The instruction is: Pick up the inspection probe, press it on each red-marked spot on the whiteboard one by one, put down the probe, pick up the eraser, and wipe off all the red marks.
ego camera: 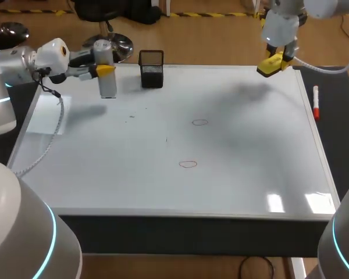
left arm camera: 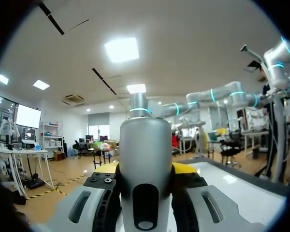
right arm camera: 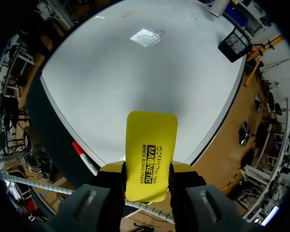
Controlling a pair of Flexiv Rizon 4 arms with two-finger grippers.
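the left end effector (left arm camera: 145, 170) clamps the grey inspection probe (left arm camera: 145, 145) between its yellow-tipped fingers; the whiteboard (left arm camera: 234, 186) lies just beside.

Bright overhead lighting leaves glare and soft shadows on whiteboard (ego camera: 232, 174).

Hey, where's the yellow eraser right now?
In the head view, the eraser is clamped in the right gripper above the far right corner of the whiteboard, near the red marker.

Head high behind, looking down; right wrist shares whiteboard (ego camera: 250, 145) from above.
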